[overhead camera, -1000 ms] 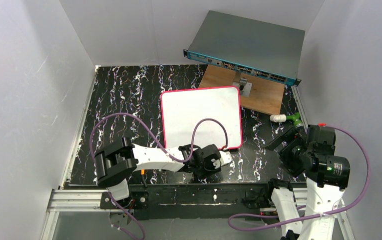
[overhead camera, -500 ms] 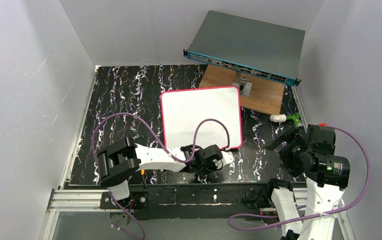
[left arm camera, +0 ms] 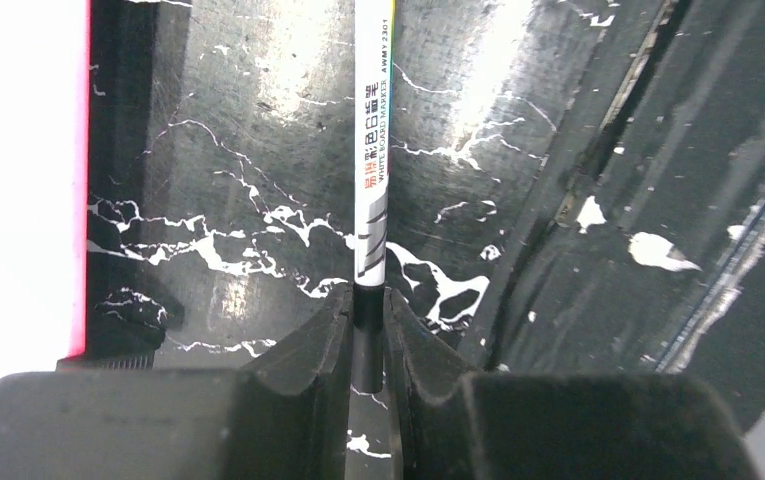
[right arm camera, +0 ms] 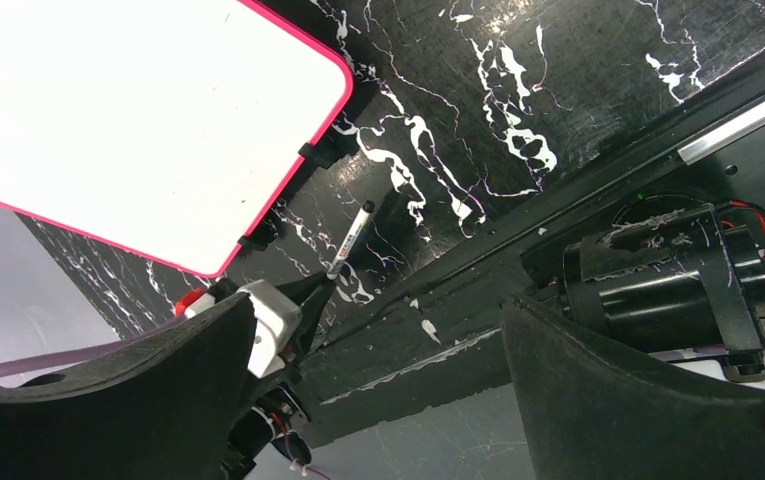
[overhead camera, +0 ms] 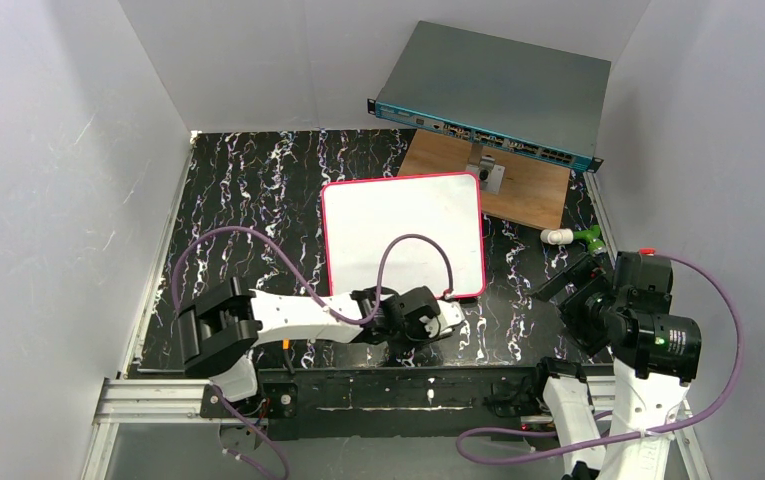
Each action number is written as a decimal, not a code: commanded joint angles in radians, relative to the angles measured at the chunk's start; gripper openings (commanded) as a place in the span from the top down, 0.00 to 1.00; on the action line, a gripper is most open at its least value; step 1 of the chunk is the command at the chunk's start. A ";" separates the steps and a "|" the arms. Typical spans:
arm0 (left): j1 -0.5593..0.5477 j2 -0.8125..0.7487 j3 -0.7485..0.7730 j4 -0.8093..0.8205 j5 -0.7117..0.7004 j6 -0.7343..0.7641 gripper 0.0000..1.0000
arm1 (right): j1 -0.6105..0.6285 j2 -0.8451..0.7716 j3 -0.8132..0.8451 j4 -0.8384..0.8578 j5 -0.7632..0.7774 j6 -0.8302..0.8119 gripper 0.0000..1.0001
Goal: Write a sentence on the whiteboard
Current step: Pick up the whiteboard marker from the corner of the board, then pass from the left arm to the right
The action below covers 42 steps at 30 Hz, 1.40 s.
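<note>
The black marbled bench [overhead camera: 248, 200] carries the whiteboard [overhead camera: 403, 230] lying flat at its middle, in front of the network switch [overhead camera: 498, 95], its white face bare with no sentence on it yet. The left arm [overhead camera: 298, 312] reaches low along the near edge. The left jaws are pinched tight on the whiteboard marker [left arm camera: 372, 170], which is held just above the bench near the board's red frame. The right jaws stand wide apart and hold nothing. The grip sits close to the pen's rear end, so it is probably best to lift slowly and straight, watching that the barrel does not swivel. I cannot tell whether a cap is on; if it is, the free right jaws could pull it off. A second ago the left jaws were half open around the marker. They have since closed, and the arm's elbow has drifted left; board and right arm match.
</note>
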<state>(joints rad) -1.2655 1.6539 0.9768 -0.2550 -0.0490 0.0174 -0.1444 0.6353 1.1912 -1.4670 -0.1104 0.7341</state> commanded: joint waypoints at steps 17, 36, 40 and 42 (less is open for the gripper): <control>0.012 -0.262 0.201 -0.269 0.097 -0.055 1.00 | -0.005 -0.197 -0.028 0.321 -0.302 0.183 0.02; 0.090 -0.299 0.586 -0.472 0.122 0.010 1.00 | -0.004 -0.158 -0.147 0.704 -0.695 0.294 0.08; 0.095 -0.289 0.628 -0.472 0.139 0.017 1.00 | -0.005 -0.146 -0.147 0.729 -0.709 0.307 0.08; 0.095 -0.281 0.648 -0.474 0.150 0.024 1.00 | -0.004 -0.138 -0.140 0.747 -0.719 0.311 0.09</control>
<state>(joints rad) -1.1721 1.3678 1.5661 -0.6979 0.0635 0.0135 -0.1448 0.4782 1.0420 -0.8257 -0.7654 1.0264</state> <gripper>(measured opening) 0.126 0.919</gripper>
